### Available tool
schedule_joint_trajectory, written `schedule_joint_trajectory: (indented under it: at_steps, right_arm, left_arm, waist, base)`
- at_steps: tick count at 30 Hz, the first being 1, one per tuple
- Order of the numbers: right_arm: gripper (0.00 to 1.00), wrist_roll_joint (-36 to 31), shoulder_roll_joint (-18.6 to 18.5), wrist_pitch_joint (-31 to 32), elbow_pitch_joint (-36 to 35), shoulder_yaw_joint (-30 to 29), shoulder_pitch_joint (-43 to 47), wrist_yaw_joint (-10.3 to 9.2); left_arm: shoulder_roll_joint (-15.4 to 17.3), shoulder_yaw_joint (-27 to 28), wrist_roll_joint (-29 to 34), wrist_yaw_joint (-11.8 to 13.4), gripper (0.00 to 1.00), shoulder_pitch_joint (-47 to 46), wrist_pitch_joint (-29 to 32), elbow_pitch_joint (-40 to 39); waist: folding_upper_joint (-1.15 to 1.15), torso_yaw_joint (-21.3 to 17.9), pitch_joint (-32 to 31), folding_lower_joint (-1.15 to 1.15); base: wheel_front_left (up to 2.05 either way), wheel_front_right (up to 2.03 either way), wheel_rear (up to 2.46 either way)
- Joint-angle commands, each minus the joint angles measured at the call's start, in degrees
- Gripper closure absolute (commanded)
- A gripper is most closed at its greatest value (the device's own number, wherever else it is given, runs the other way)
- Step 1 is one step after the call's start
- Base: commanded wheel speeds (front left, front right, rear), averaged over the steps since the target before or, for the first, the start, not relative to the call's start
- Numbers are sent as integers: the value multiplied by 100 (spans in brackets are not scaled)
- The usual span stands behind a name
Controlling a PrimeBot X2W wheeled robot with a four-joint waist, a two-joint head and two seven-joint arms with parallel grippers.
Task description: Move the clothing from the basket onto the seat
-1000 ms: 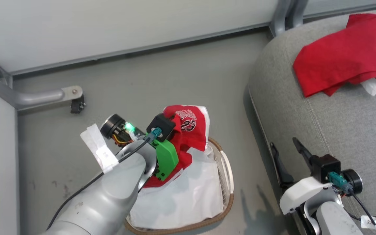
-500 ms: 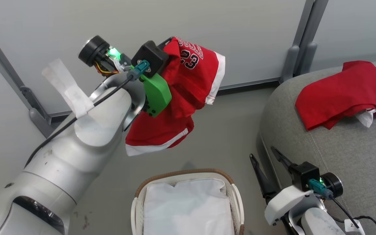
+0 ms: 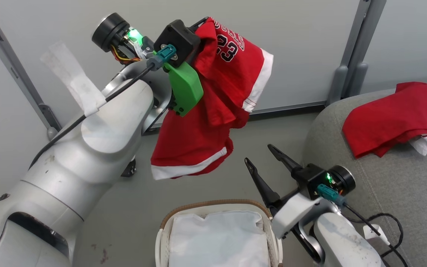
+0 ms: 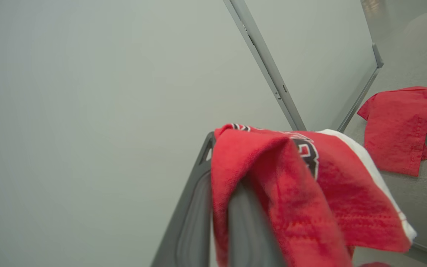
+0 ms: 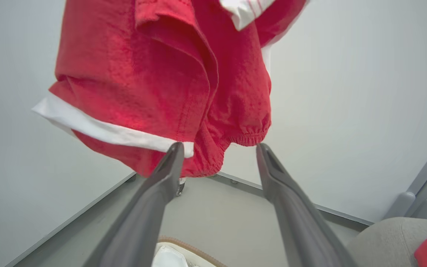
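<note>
Nearest us, the basket [image 3: 213,202] shows its white lining [image 3: 217,241]. Just beside it, our right gripper [image 3: 262,155] points roughly level with its fingers spread wide apart. Higher up, our left gripper [image 3: 199,26] is clamped on the printed red garment [image 3: 213,111], which hangs in the air above the floor. Farther right, the plain red garment [image 3: 395,118] lies on the seat [image 3: 384,193].

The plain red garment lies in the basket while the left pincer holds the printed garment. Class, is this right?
No: the head view shows the plain red garment on the seat; the left pincer holds the printed garment.
</note>
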Motion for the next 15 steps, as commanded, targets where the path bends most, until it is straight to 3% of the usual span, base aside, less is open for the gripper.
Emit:
schedule_joint_trajectory:
  at_steps: [1, 15]
  right_arm:
    - [0, -20, -24, -1, -2, 46, -133, -8]
    - [0, -101, -22, -1, 730, 603, -1216, -8]
  left_arm:
    - [-1, -25, -30, -14, 100, -74, 8, -18]
    - [-322, -367, -282, -14, 100, -107, 222, -348]
  waist:
    - [0, 50, -24, 0]
    - [0, 272, 23, 0]
  base:
    - [0, 0, 0]
    - [0, 0, 0]
